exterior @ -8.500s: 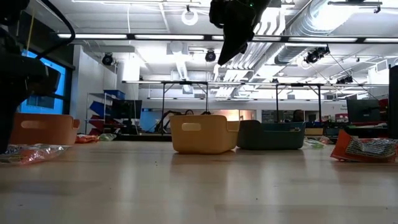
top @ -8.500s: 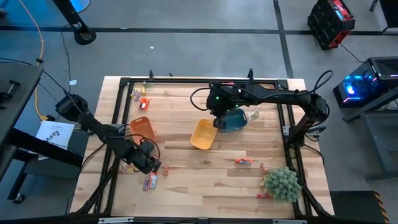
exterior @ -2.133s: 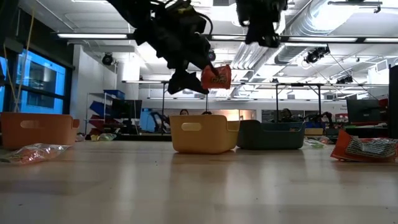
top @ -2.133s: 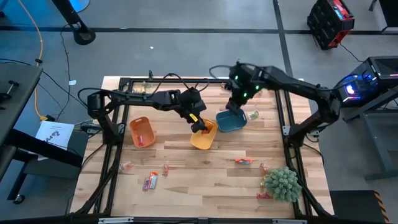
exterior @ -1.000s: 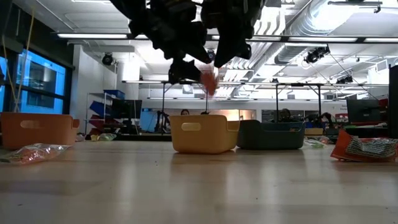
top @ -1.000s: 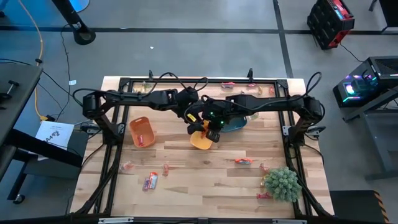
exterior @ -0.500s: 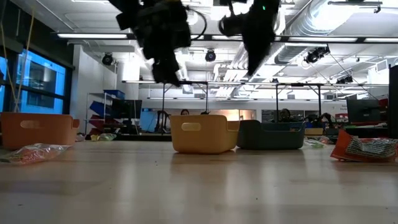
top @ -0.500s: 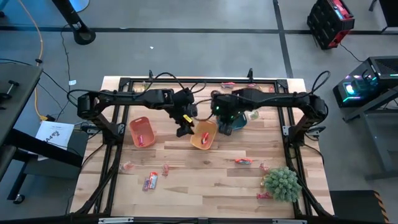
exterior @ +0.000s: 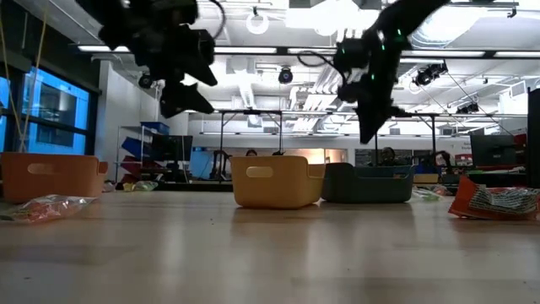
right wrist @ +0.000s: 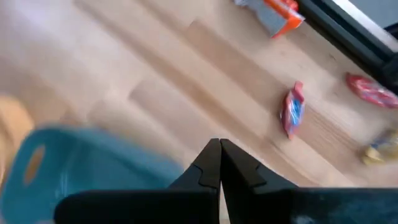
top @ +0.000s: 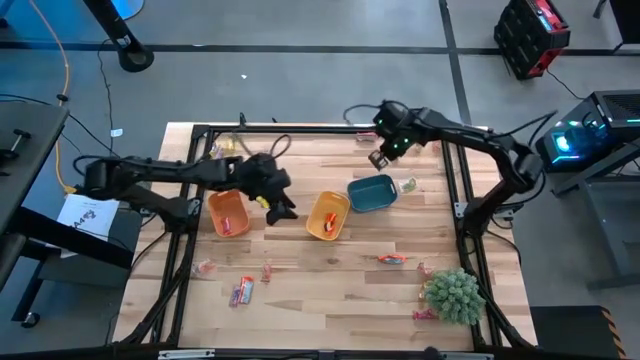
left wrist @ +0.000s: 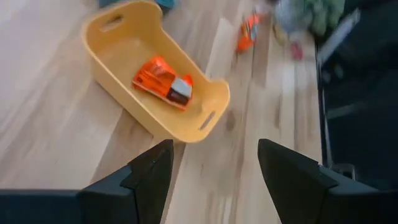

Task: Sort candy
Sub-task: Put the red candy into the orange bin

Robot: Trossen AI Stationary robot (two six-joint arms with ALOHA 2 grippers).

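Observation:
My left gripper (top: 281, 207) hangs open above the table between the orange bin (top: 228, 212) and the yellow-orange bin (top: 328, 216). An orange wrapped candy (left wrist: 164, 84) lies inside the yellow-orange bin (left wrist: 118, 46). My right gripper (top: 380, 158) is shut and empty, raised just beyond the far side of the blue bin (top: 372, 192). Loose candy lies on the wood near the left front (top: 241, 291), at the right (top: 391, 259) and along the far edge (top: 222, 146). The right wrist view shows a red-and-blue candy (right wrist: 292, 109) past the blue bin (right wrist: 81, 162).
A green spiky plant (top: 453, 295) stands at the near right corner with candy (top: 420, 315) beside it. A black frame (top: 300, 130) rims the table. Wood with loose candy on it lies between the bins and the near edge. In the low view the three bins (exterior: 277, 181) stand in a row.
My left gripper drew back from over the yellow-orange bin toward the table's left. The orange candy that hung from it a second ago now lies in that bin. My right gripper swung from beside the yellow-orange bin toward the far right, past the blue bin.

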